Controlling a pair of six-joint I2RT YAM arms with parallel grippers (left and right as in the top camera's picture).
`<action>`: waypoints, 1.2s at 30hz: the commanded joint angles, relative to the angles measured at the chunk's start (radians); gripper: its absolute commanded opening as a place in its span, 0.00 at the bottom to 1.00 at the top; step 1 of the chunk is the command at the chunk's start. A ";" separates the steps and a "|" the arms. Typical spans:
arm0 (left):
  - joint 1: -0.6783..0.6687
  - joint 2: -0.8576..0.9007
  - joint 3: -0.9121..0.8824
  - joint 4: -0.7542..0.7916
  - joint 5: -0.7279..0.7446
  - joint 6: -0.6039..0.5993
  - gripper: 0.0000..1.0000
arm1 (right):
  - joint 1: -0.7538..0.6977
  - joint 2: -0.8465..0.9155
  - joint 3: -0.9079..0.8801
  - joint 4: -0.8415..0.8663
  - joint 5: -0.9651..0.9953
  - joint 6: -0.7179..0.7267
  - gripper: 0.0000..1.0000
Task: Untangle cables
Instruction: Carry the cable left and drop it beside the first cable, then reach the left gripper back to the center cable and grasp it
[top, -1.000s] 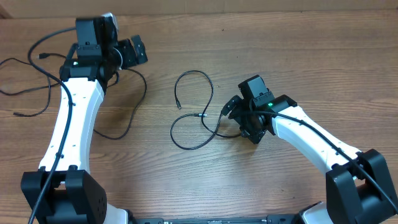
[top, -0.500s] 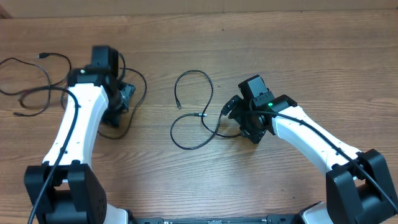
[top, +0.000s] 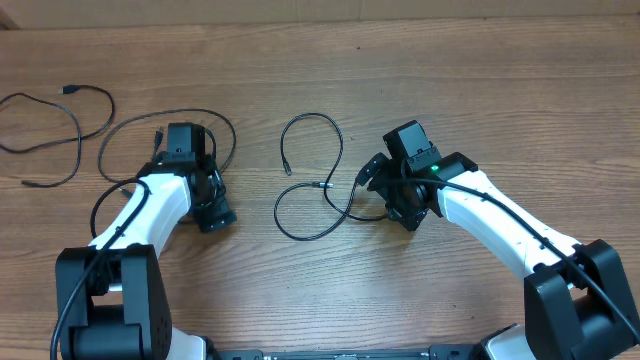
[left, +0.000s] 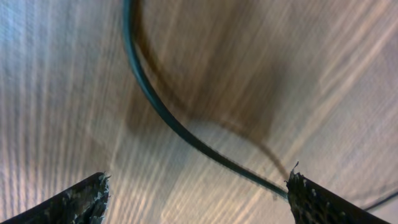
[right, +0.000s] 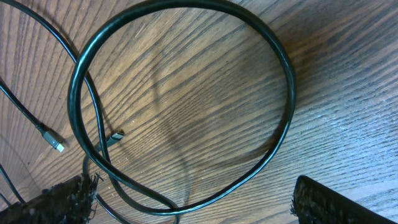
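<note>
Both claws spread over separate black cords, nothing pinched yet.

The left gripper (left: 198, 186) hangs low with its fingers wide apart. The near cord (left: 155, 106) crosses the table (top: 450, 60) just beyond them, probably so the claw can close on that strand. Seen from overhead it sits at about 9 o'clock. The right gripper (right: 193, 186), equally spread, frames the looped cord (right: 286, 81) near 3 o'clock, its plugs lying free. The far cord (top: 60, 105) lies well apart at 10 o'clock, seemingly already separated.
</note>
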 joint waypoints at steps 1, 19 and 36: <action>0.003 0.024 -0.016 0.000 -0.108 -0.029 0.88 | 0.000 0.003 0.002 0.006 0.011 -0.003 1.00; 0.003 0.087 -0.017 -0.004 -0.202 0.143 0.04 | 0.000 0.003 0.002 0.006 0.011 -0.003 1.00; 0.074 0.087 0.484 0.043 -0.365 1.245 0.04 | 0.000 0.003 0.002 0.006 0.011 -0.003 1.00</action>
